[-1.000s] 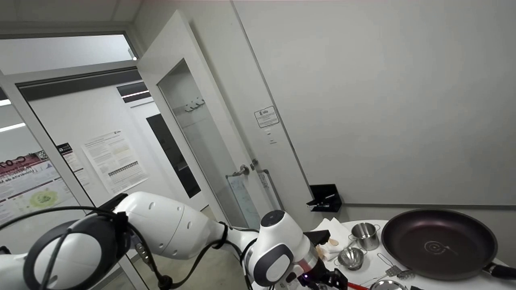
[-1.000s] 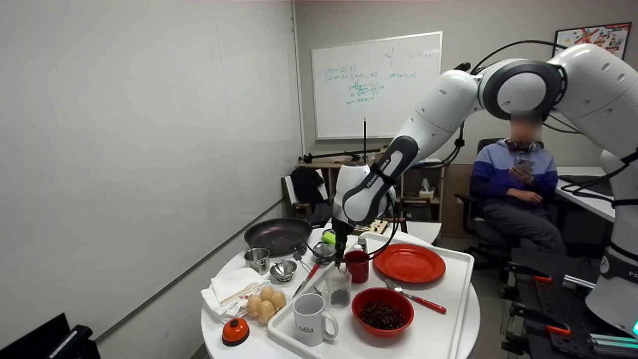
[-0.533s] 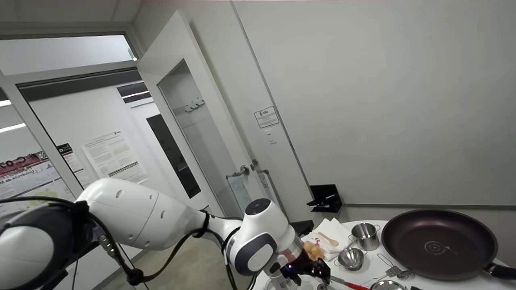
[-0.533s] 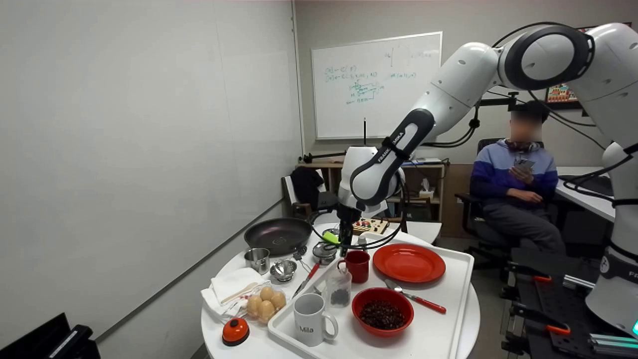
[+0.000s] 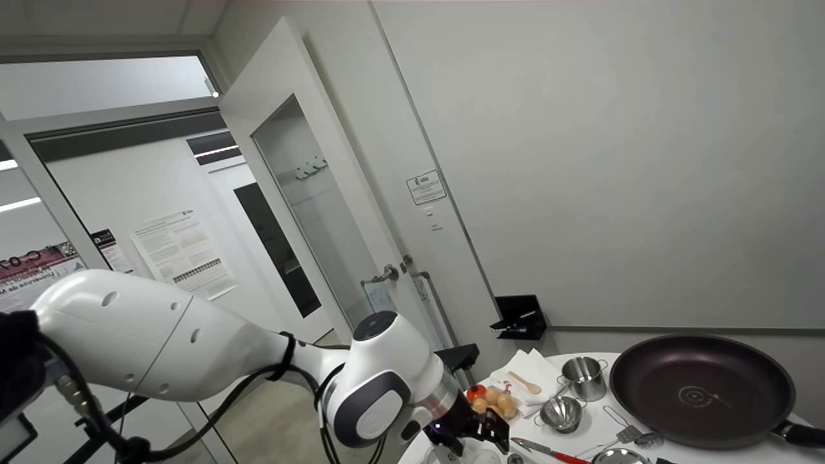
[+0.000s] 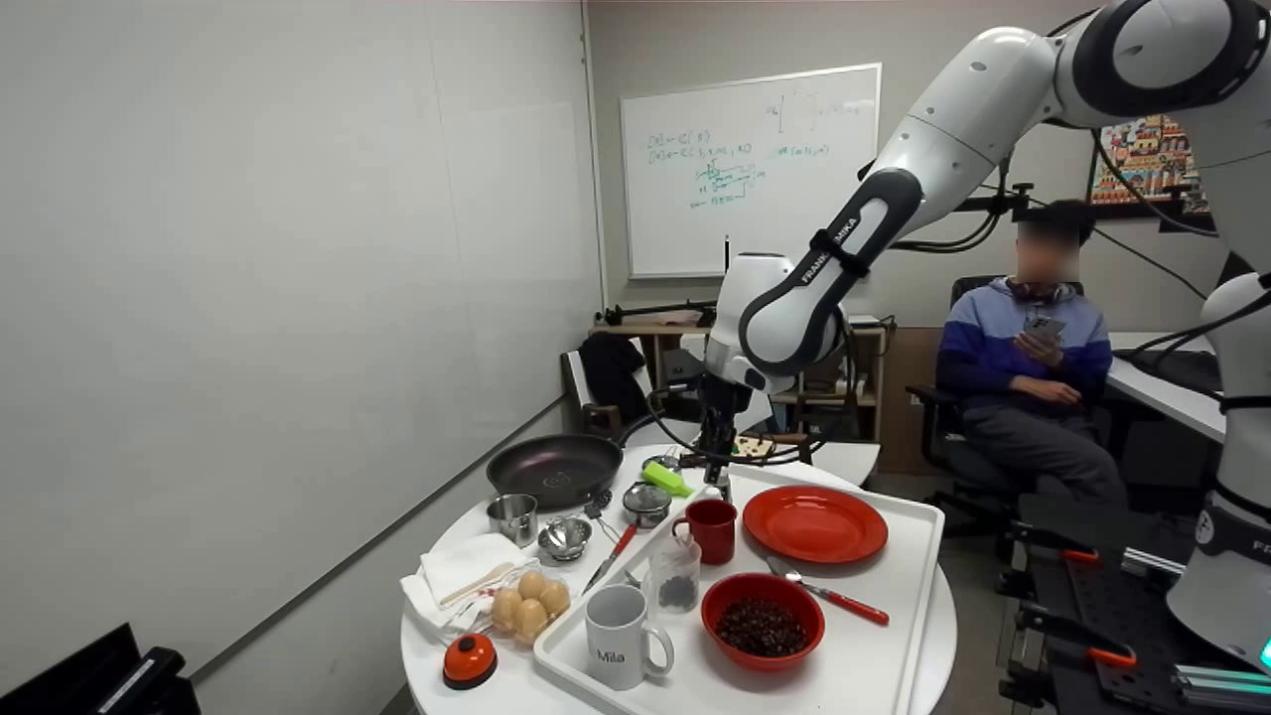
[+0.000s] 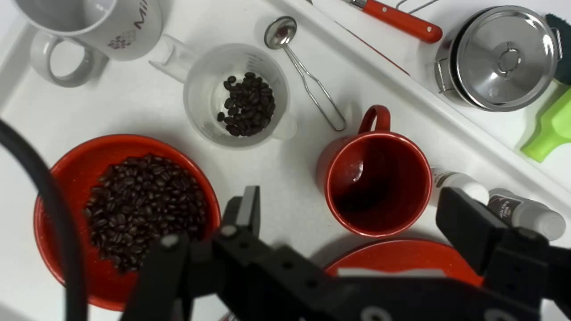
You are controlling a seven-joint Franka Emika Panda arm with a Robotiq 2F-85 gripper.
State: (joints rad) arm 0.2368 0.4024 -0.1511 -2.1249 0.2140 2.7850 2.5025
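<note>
My gripper (image 7: 350, 191) stands open with nothing between its fingers. It hovers above the tray, and in the wrist view the red mug (image 7: 392, 169) appears between the spread fingertips, apart from both. In an exterior view the gripper (image 6: 717, 467) hangs over the far part of the tray, behind the red mug (image 6: 711, 546). Beside the mug are a clear measuring cup (image 7: 196, 107) with some dark beans, a red bowl (image 7: 100, 154) with more beans, and a red plate (image 7: 401, 256) partly hidden by the gripper. Two small bottles (image 7: 466, 187) stand near the right finger.
The white tray (image 6: 918, 556) also carries a grey-white mug (image 6: 608, 636) and a red-handled spoon (image 6: 844, 601). Outside its rim are a lidded pot (image 7: 504, 62), a green utensil (image 7: 555, 129), a red-handled knife (image 7: 401, 20), eggs (image 6: 531, 601) and a large pan (image 5: 702, 386).
The arm has moved up and to the right in the exterior view of the tray, and leftward in the door view. The gripper has left the measuring cup's side. The tableware has not moved.
</note>
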